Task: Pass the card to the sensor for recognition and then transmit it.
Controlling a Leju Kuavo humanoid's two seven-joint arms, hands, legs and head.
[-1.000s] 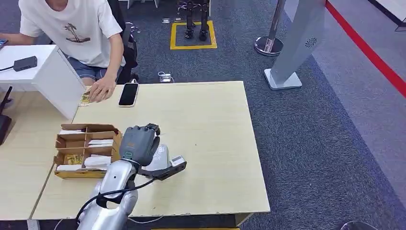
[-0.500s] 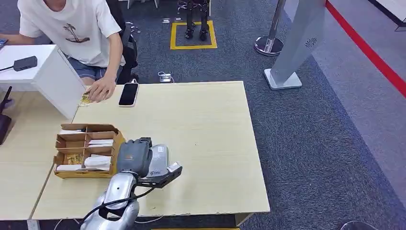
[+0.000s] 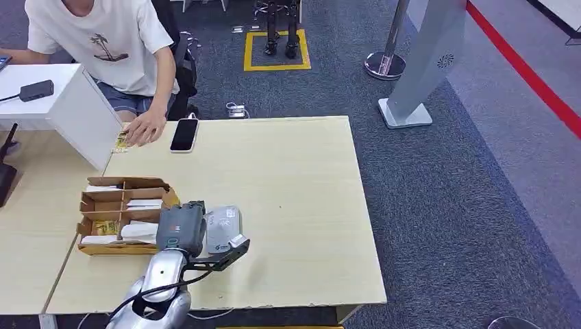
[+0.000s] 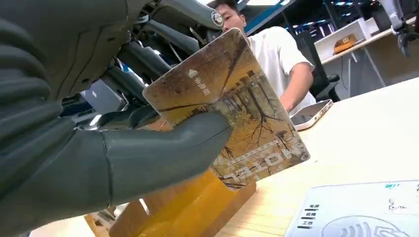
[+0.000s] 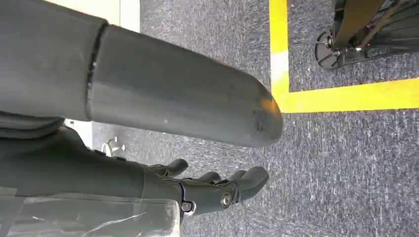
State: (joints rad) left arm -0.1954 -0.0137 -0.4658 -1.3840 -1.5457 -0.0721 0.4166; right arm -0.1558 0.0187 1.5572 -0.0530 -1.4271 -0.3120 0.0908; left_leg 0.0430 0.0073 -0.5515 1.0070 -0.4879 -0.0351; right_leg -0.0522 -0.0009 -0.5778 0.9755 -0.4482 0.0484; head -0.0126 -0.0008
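Note:
My left hand (image 3: 181, 229) hovers over the table's near left part, just left of the grey card sensor (image 3: 223, 228), and pinches a card between thumb and fingers. In the left wrist view the card (image 4: 232, 108) is yellowish with an autumn-tree picture, tilted up above the sensor (image 4: 360, 215), whose pale face with printed marks lies flat on the table. My right hand (image 5: 163, 143) hangs over dark carpet, its fingers loosely curled with nothing in them.
A cardboard organiser (image 3: 123, 216) with several compartments of cards stands left of my hand. A black phone (image 3: 184, 134) lies at the far edge beside a seated person's hand (image 3: 144, 127). A white box (image 3: 82, 113) is at the far left. Table (image 3: 301, 185) surface spreads to the right.
My left hand has drawn back toward me and to the left, coming off the sensor, which now shows most of its face.

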